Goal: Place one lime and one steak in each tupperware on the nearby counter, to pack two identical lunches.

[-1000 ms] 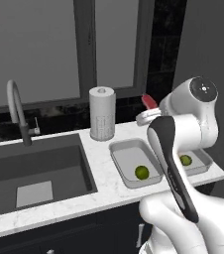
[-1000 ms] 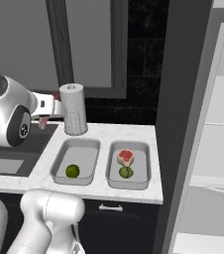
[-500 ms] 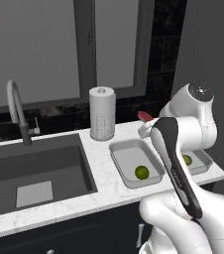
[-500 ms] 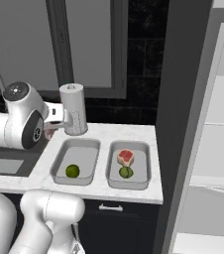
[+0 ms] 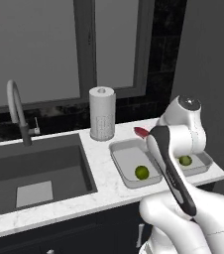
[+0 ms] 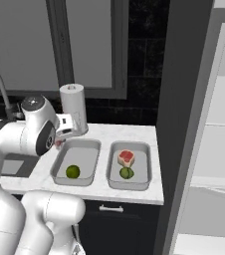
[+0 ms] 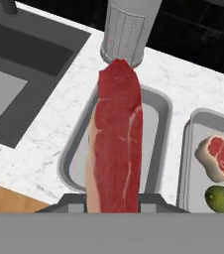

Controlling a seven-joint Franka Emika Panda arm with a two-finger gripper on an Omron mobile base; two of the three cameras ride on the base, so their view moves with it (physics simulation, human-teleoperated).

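My gripper (image 7: 113, 201) is shut on a long raw steak (image 7: 116, 144), which hangs over the left tupperware (image 7: 159, 130) on the counter (image 7: 54, 134). In the left base view the steak's red tip (image 5: 140, 132) shows beside my arm. The left tupperware (image 6: 84, 152) holds a lime (image 6: 72, 172); in the hand view the steak hides that lime. The right tupperware (image 6: 143, 167) holds a smaller steak (image 6: 126, 158) and a lime (image 6: 127, 173). My gripper (image 6: 60, 142) is above the left tupperware.
A paper towel roll (image 5: 102, 114) stands just behind the left tupperware. A sink (image 5: 34, 168) with a curved faucet (image 5: 16, 106) lies to the left. A tall grey fridge side (image 6: 184, 124) rises right of the counter's end.
The arm has swung right and down, carrying the steak from above the counter's left part to over the left tupperware. The jaws stayed shut.
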